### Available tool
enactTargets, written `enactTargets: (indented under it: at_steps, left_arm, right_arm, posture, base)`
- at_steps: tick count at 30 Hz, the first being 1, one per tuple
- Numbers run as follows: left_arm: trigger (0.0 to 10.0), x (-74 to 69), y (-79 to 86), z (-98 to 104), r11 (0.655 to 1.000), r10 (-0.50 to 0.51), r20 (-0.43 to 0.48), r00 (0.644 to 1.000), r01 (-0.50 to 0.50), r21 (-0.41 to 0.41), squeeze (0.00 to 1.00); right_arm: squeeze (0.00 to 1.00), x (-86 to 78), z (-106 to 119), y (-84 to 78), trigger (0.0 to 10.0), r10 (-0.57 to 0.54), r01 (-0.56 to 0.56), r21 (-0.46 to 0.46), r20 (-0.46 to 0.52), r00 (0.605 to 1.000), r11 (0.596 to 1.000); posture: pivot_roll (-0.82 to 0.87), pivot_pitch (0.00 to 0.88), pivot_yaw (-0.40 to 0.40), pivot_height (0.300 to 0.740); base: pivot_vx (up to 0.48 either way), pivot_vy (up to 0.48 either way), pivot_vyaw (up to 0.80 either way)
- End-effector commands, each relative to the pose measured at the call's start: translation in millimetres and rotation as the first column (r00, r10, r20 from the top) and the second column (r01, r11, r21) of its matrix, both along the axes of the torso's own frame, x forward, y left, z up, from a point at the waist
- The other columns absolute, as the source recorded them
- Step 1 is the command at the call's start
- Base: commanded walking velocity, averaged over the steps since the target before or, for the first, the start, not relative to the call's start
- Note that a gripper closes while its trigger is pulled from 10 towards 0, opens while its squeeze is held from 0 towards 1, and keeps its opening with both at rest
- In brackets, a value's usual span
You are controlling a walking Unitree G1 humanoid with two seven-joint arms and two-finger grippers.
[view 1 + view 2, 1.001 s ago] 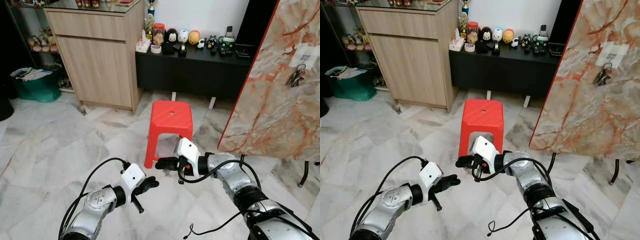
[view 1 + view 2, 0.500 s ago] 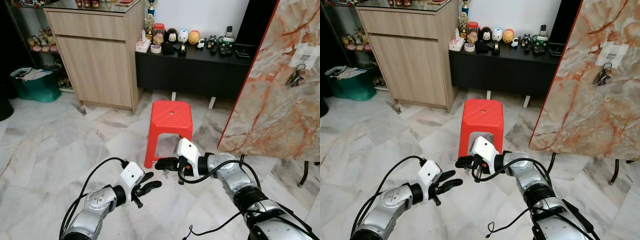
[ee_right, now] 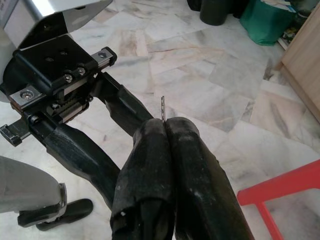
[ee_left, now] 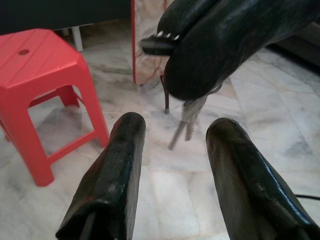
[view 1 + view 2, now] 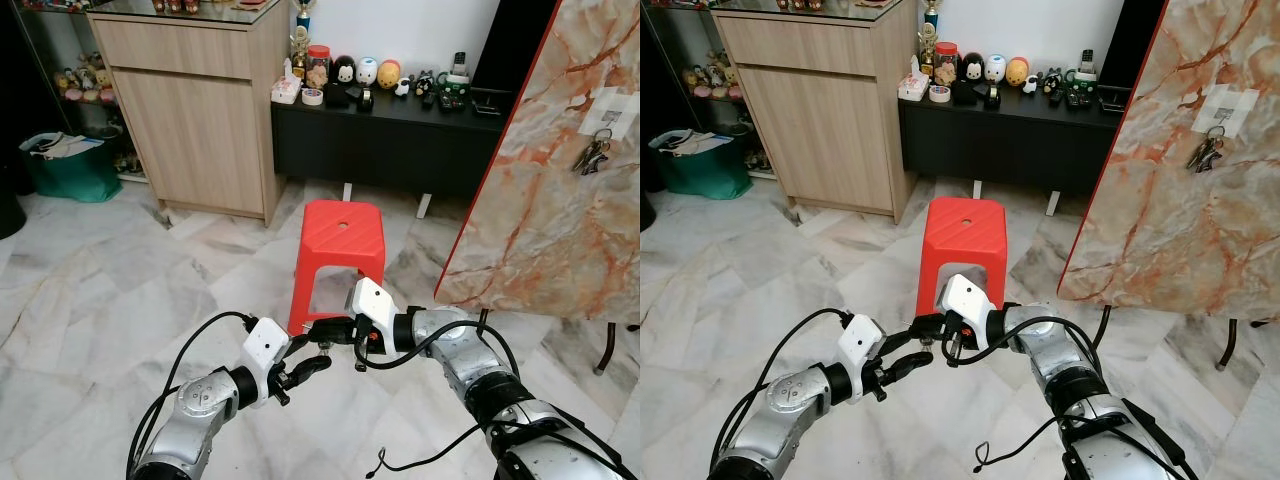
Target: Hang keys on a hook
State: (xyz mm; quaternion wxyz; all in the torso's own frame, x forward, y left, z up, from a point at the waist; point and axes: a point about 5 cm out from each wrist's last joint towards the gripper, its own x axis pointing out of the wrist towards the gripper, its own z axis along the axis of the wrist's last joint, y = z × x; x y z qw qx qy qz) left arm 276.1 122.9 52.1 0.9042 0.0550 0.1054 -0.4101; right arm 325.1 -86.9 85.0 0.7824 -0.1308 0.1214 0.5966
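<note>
Just in front of the red stool, the right gripper pinches the thin, light, stiff metal keys tight while the left gripper gapes below them, and I'd grip the slippery shanks near the ring.
</note>
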Motion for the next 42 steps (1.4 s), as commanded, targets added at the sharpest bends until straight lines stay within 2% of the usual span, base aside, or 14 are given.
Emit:
enactTargets:
  at_steps: [1, 21, 22, 23, 24, 42]
  left_arm:
    - [10.0, 4.5, -2.7, 7, 1.000, -0.004, 0.029, 1.000, 0.004, -0.008, 0.00]
    - [10.0, 3.3, -21.1, 8, 0.998, -0.043, 0.021, 0.999, 0.044, -0.054, 0.00]
    - [4.0, 3.1, -21.4, 7, 0.998, -0.044, 0.020, 0.999, 0.045, -0.054, 0.00]
    - [4.0, 2.9, -21.5, 7, 0.998, -0.045, 0.020, 0.999, 0.046, -0.054, 0.00]
    - [0.0, 2.1, -22.1, 7, 0.997, -0.053, 0.017, 0.998, 0.053, -0.057, 0.00]
    - [0.0, -1.4, -21.3, 2, 0.997, -0.072, -0.011, 0.997, 0.071, -0.043, 0.00]
  right_arm:
    - [0.00, 2.4, 5, 1.4, 0.0, 0.013, -0.013, 0.000, 0.023, 1.000, 1.000]
    - [0.00, 2.7, 7, 5.9, 0.0, 0.025, -0.025, 0.005, 0.028, 0.999, 1.000]
    - [0.00, 2.8, 7, 5.9, 0.0, 0.024, -0.024, 0.005, 0.029, 0.999, 1.000]
    - [0.00, 2.9, 7, 6.0, 0.0, 0.023, -0.024, 0.006, 0.029, 0.999, 1.000]
    - [0.00, 3.0, 7, 6.0, 0.0, 0.023, -0.023, 0.005, 0.030, 0.999, 1.000]
    - [0.00, 4.2, 8, 5.2, 0.0, 0.012, -0.012, 0.003, 0.033, 0.999, 1.000]
  posture:
    - [0.13, 0.000, -0.113, 0.740]
    - [0.12, 0.000, -0.116, 0.740]
    - [0.12, 0.000, -0.116, 0.740]
    - [0.12, 0.000, -0.116, 0.740]
    - [0.12, 0.000, -0.117, 0.740]
    - [0.12, 0.000, -0.115, 0.740]
  base:
    - [0.000, 0.000, 0.00]
    - [0.000, 0.000, 0.00]
    - [0.000, 0.000, 0.00]
    - [0.000, 0.000, 0.00]
    - [0.000, 0.000, 0.00]
    - [0.000, 0.000, 0.00]
